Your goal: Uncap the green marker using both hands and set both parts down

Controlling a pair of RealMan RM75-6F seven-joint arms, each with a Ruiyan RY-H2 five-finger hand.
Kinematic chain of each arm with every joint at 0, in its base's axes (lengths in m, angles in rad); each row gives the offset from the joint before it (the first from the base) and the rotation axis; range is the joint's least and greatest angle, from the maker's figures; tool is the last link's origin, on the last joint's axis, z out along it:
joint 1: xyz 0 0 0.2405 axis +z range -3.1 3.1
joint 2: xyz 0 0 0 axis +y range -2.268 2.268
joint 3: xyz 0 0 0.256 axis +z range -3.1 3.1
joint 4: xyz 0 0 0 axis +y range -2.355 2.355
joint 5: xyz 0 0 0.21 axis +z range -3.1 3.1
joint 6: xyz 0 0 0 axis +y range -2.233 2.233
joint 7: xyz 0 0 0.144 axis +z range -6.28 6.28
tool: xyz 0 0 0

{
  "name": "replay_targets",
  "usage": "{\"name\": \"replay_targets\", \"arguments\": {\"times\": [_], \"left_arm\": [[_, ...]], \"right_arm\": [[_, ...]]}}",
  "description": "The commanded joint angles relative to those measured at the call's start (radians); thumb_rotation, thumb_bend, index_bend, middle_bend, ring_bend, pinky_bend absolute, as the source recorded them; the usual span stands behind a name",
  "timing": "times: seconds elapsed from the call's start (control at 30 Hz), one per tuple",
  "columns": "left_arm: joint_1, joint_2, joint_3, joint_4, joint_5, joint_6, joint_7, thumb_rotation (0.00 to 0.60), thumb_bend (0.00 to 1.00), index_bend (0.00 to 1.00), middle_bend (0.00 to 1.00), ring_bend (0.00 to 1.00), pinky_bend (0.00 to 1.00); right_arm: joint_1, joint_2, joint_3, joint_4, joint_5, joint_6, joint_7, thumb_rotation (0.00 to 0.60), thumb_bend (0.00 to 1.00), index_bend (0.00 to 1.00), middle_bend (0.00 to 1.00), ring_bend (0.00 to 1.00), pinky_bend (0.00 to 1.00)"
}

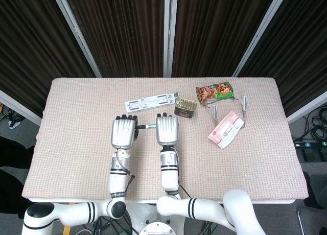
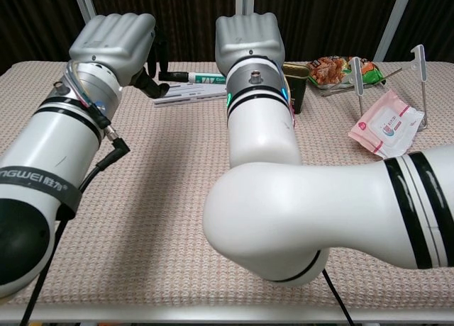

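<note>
Tin (image 1: 185, 108) sits on the desk (image 1: 76, 107), top not clear. The left robot hand (image 1: 124, 132) and right robot hand (image 1: 167, 130) are held flat above the desk, fingers straight, holding nothing. The green marker (image 1: 145, 126) lies between their fingertips; whether they touch it is unclear.

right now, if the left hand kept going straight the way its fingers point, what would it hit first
Probably nothing on the table, as it would pass over the white folded stand lying just beyond the left hand; the green marker sits beside its fingertips rather than ahead. Depth is uncertain.
</note>
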Motion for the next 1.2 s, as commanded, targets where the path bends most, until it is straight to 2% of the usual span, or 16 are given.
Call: {"name": "replay_targets", "arguments": {"times": [0.03, 0.37, 0.53, 0.67, 0.77, 1.0, 1.2], "left_arm": [[-0.007, -0.001, 0.002, 0.006, 0.011, -0.002, -0.015, 0.600, 0.29, 0.56, 0.57, 0.50, 0.55], [-0.031, -0.009, -0.019, 0.040, 0.003, -0.024, -0.044, 0.600, 0.31, 0.63, 0.65, 0.57, 0.60], [-0.002, 0.021, -0.003, 0.033, 0.003, -0.016, -0.075, 0.600, 0.31, 0.64, 0.66, 0.59, 0.61], [0.040, 0.062, 0.026, 0.001, 0.008, -0.010, -0.118, 0.600, 0.31, 0.64, 0.66, 0.59, 0.61], [0.075, 0.095, 0.047, -0.026, 0.014, -0.003, -0.160, 0.600, 0.31, 0.64, 0.67, 0.59, 0.61], [0.152, 0.140, 0.110, -0.002, 0.060, 0.015, -0.304, 0.600, 0.31, 0.64, 0.67, 0.59, 0.61], [0.194, 0.156, 0.148, 0.027, 0.063, -0.003, -0.364, 0.600, 0.31, 0.64, 0.66, 0.59, 0.61]], "right_arm": [[0.002, 0.000, -0.004, 0.002, 0.007, 0.000, 0.001, 0.600, 0.33, 0.65, 0.61, 0.64, 0.75], [-0.019, 0.000, -0.019, 0.006, 0.006, 0.022, 0.008, 0.600, 0.34, 0.65, 0.61, 0.64, 0.75], [-0.085, 0.006, -0.031, -0.016, -0.052, 0.073, 0.011, 0.600, 0.33, 0.65, 0.61, 0.64, 0.75], [-0.169, 0.047, -0.061, -0.088, -0.107, 0.117, 0.017, 0.600, 0.34, 0.65, 0.61, 0.64, 0.76], [-0.242, 0.099, -0.086, -0.180, -0.151, 0.157, 0.024, 0.600, 0.33, 0.65, 0.61, 0.64, 0.76], [-0.377, 0.185, -0.152, -0.341, -0.224, 0.231, 0.007, 0.600, 0.33, 0.65, 0.61, 0.64, 0.76], [-0.484, 0.224, -0.217, -0.385, -0.260, 0.226, 0.023, 0.600, 0.33, 0.65, 0.62, 0.64, 0.76]]}}
